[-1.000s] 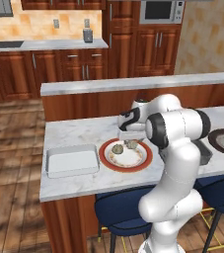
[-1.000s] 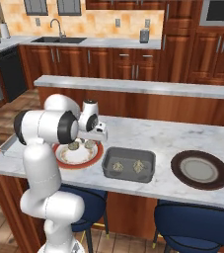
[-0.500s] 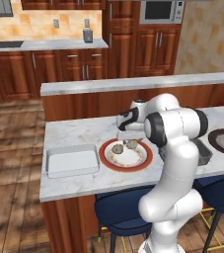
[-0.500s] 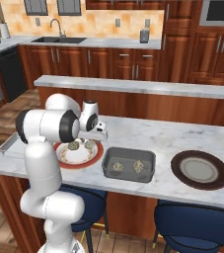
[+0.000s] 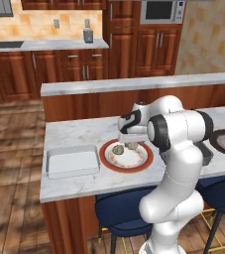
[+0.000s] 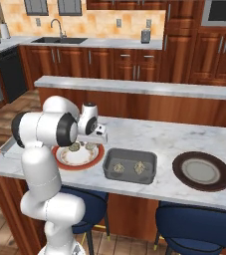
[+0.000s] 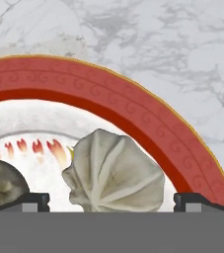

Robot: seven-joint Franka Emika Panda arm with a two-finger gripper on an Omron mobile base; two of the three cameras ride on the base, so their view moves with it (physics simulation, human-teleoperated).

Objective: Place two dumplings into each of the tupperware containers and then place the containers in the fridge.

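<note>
Claw (image 7: 111, 200) has dropped lower onto the red-rimmed round plate (image 7: 133, 106), spread open astride a pleated greyish-beige dumpling (image 7: 114, 175); second dumpling (image 7: 2, 188) at its 9 o'clock.

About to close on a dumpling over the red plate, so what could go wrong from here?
The pleated beige dumpling sits between the open fingers, with a second olive dumpling close beside one fingertip; closing may nudge it. The lumpy ball could also slip or squash when squeezed. The white rectangular container lies past the red-rimmed round plate, so a weak hold risks a drop.
</note>
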